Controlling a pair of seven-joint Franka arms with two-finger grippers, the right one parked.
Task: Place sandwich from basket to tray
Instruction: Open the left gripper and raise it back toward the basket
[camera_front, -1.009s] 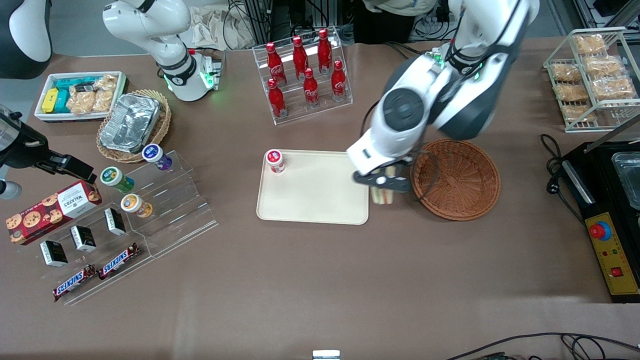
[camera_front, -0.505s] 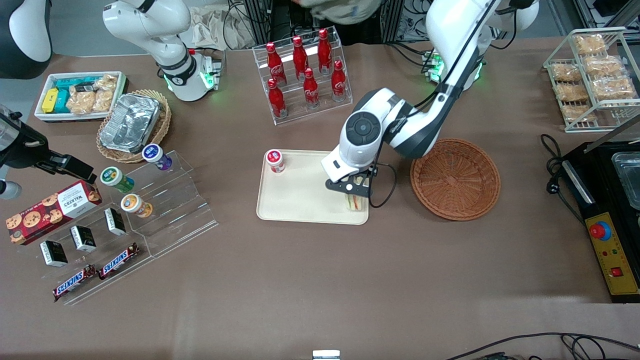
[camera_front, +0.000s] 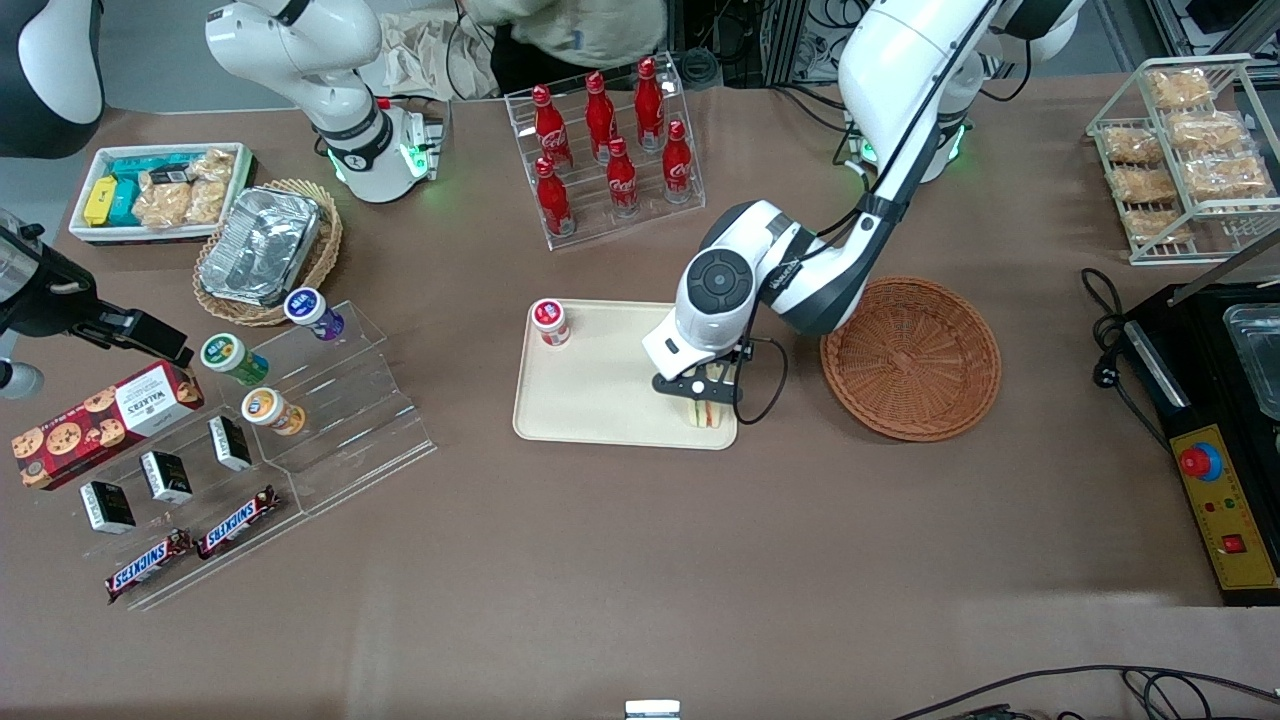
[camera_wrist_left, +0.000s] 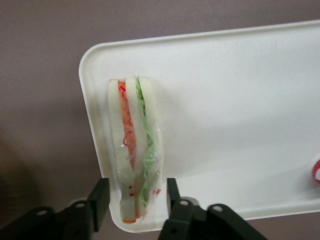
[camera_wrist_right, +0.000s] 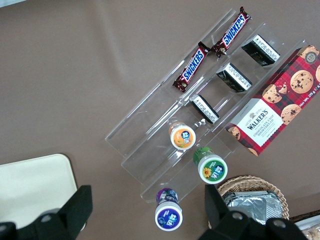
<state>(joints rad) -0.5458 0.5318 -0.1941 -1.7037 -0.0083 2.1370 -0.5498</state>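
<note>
The sandwich (camera_front: 707, 411) (camera_wrist_left: 135, 145), a wrapped white wedge with red, orange and green layers, lies on the cream tray (camera_front: 600, 395) (camera_wrist_left: 225, 110), in the tray corner nearest the basket and the front camera. My gripper (camera_front: 700, 390) (camera_wrist_left: 136, 192) is low over that corner and open. Its two black fingers (camera_wrist_left: 100, 192) stand on either side of the sandwich's narrow end with a small gap on each side. The reddish-brown wicker basket (camera_front: 910, 358) sits beside the tray toward the working arm's end and holds nothing.
A small red-lidded cup (camera_front: 549, 321) stands on the tray's corner farthest from the sandwich. A rack of red bottles (camera_front: 610, 140) is farther from the front camera. A clear stand with cups and snacks (camera_front: 300, 420) lies toward the parked arm's end.
The arm carried the sandwich from the gap between basket and tray to over the tray's corner and lowered it there. In the last half second it barely shifted.
</note>
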